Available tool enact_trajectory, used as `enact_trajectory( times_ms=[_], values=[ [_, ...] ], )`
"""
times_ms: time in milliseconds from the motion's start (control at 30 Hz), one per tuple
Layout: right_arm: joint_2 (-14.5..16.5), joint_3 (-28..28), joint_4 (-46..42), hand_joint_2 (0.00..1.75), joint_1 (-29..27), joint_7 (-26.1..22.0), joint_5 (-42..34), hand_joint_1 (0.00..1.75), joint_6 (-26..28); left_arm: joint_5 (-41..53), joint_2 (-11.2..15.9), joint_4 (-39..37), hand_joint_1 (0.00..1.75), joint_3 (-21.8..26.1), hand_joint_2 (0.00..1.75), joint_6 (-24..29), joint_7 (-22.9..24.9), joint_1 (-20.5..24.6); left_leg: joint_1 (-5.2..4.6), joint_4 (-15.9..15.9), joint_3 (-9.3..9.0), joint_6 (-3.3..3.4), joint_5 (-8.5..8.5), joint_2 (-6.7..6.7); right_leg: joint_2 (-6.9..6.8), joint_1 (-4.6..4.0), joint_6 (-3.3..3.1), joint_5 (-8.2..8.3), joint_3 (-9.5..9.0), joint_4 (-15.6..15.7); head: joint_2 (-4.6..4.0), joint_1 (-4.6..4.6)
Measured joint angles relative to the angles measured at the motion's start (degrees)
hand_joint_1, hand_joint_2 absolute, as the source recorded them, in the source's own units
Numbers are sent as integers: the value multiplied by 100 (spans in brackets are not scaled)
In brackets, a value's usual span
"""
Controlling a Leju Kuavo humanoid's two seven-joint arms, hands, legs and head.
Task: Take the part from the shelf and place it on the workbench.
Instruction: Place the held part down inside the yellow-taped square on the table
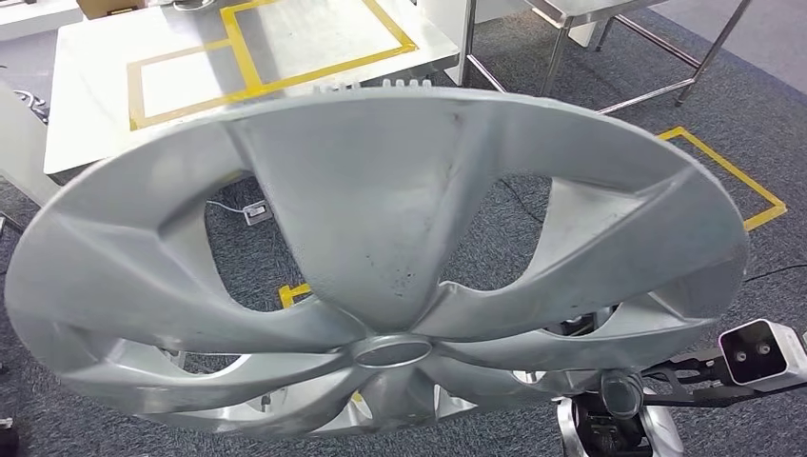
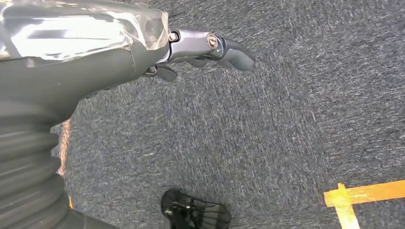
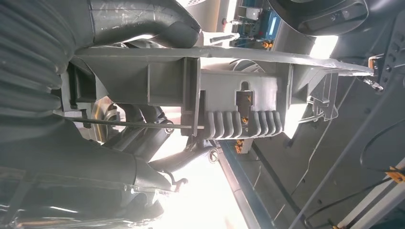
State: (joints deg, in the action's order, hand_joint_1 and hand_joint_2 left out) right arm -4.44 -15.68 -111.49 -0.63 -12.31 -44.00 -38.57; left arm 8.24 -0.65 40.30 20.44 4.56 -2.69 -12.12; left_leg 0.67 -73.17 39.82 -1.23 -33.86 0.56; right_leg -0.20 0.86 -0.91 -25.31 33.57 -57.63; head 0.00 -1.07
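Observation:
The part is a large silver wheel cover (image 1: 381, 257) with spokes and oval openings, held up close in front of me and tilted, hiding my left hand in the head view. In the left wrist view my left hand (image 2: 191, 47) is empty above the carpet. In the right wrist view my right hand (image 3: 129, 138) holds the cover's ribbed grey underside (image 3: 239, 95), with the thumb (image 3: 143, 21) on one face and the fingers on the other. The white workbench (image 1: 95, 95), marked with yellow tape, lies ahead beyond the cover.
A metal-legged table (image 1: 609, 38) stands at the far right. Yellow tape (image 1: 733, 176) marks a box on the grey carpet. A small white box with a cable (image 1: 255, 213) lies on the floor under the workbench edge. My right wrist camera (image 1: 761, 352) juts out at the lower right.

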Motion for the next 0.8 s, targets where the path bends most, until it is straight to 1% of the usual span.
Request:
enact_trajectory(
  times_ms=[33,67,100,133,167,200,233,267,333,367,400,467,500,533,567,600,633,667,700,733,767,800],
  values=[
    [0,-1,0,175,0,4,-1,171,0,0,-14,5,0,27,175,-4,1,-3,0,-85,68,-2,41,-8,-1,-1,-4,-5,-8,-1,0,-1],
    [0,-1,0,175,0,9,-2,171,1,0,-26,11,0,55,175,-8,1,-5,0,65,21,4,190,-16,-1,-3,-6,-10,-22,-1,0,-1],
    [1,-2,0,175,2,13,-3,171,1,0,-33,21,0,79,175,-8,1,-6,-2,420,-134,21,414,-25,0,-5,-4,-18,-41,0,0,-1],
    [2,-2,0,175,4,16,-6,171,1,3,-37,34,0,102,175,-14,1,-5,-8,843,-332,47,614,-40,0,-8,-1,-25,-59,2,0,1],
    [3,-2,0,175,8,20,-8,171,1,14,-40,49,0,127,175,-31,1,0,-23,1204,-502,77,747,-53,1,-22,9,-33,-68,0,0,3],
    [4,-2,0,175,11,25,-11,171,1,36,-44,68,0,152,175,-54,2,2,-41,1436,-609,104,807,-63,2,-33,27,-40,-67,-2,0,4],
    [4,-3,0,175,11,31,-13,171,2,62,-49,86,0,181,175,-80,5,3,-60,1527,-646,128,800,-66,0,-40,48,-41,-63,0,0,4],
    [4,-4,0,175,13,37,-15,171,3,96,-56,99,0,217,175,-112,9,3,-76,1546,-643,150,793,-59,-2,-47,78,-41,-61,8,0,4],
    [4,-6,-5,175,14,45,-15,171,5,171,-78,125,0,291,175,-174,20,0,-52,1612,-694,215,834,-47,-7,-44,131,-63,-54,-11,0,7],
    [4,-7,-8,175,21,48,-16,171,7,212,-92,137,0,331,175,-209,25,5,-35,1653,-729,252,862,-43,-4,-45,143,-128,-4,-121,0,11],
    [4,-7,-10,175,28,49,-18,171,9,248,-108,148,0,367,175,-237,28,12,-17,1688,-760,281,886,-41,0,-44,140,-243,110,-356,0,18],
    [4,-9,-9,175,36,55,-21,171,18,298,-141,158,0,436,175,-275,32,21,-19,1697,-763,305,898,-34,6,-33,128,-552,490,-1124,0,22],
    [4,-9,-8,175,35,58,-21,171,24,310,-155,158,0,465,175,-285,34,21,-19,1695,-760,306,897,-30,6,-29,141,-656,666,-1464,0,22],
    [3,-9,-7,175,34,62,-21,171,31,316,-169,158,0,491,175,-292,37,21,-20,1694,-760,305,896,-24,7,-23,171,-685,760,-1636,0,21],
    [3,-10,-7,175,34,63,-21,171,35,318,-181,158,0,513,175,-296,41,21,-19,1692,-764,300,892,-14,6,-13,217,-611,724,-1543,0,21],
    [2,-10,-7,175,36,64,-21,171,39,319,-193,158,0,530,175,-299,45,22,-18,1686,-769,290,886,-1,6,3,268,-465,570,-1222,0,22],
    [2,-10,-8,175,38,64,-22,171,40,319,-203,158,0,540,175,-302,48,22,-18,1673,-772,274,876,13,6,20,308,-301,352,-783,0,23],
    [3,-11,-8,175,40,64,-22,171,39,319,-211,160,0,547,175,-303,50,23,-30,1649,-767,246,858,28,8,26,314,-159,145,-383,0,22],
    [4,-11,-9,175,41,64,-22,171,39,319,-216,161,0,554,175,-303,50,23,-40,1626,-758,217,842,38,10,25,288,-74,11,-124,0,19],
    [4,-12,-9,175,42,64,-22,171,38,319,-220,162,0,563,175,-303,50,21,-47,1609,-749,187,832,44,12,15,242,-38,-50,-5,0,15],
    [5,-13,-9,175,42,64,-22,171,38,319,-222,162,0,573,175,-303,50,19,-50,1602,-743,157,827,47,13,-3,187,-29,-55,4,0,12],
    [5,-13,-9,175,44,64,-22,171,38,319,-223,163,0,580,175,-303,50,17,-38,1602,-741,132,823,47,12,3,142,-19,-52,11,0,11]
  ],
)
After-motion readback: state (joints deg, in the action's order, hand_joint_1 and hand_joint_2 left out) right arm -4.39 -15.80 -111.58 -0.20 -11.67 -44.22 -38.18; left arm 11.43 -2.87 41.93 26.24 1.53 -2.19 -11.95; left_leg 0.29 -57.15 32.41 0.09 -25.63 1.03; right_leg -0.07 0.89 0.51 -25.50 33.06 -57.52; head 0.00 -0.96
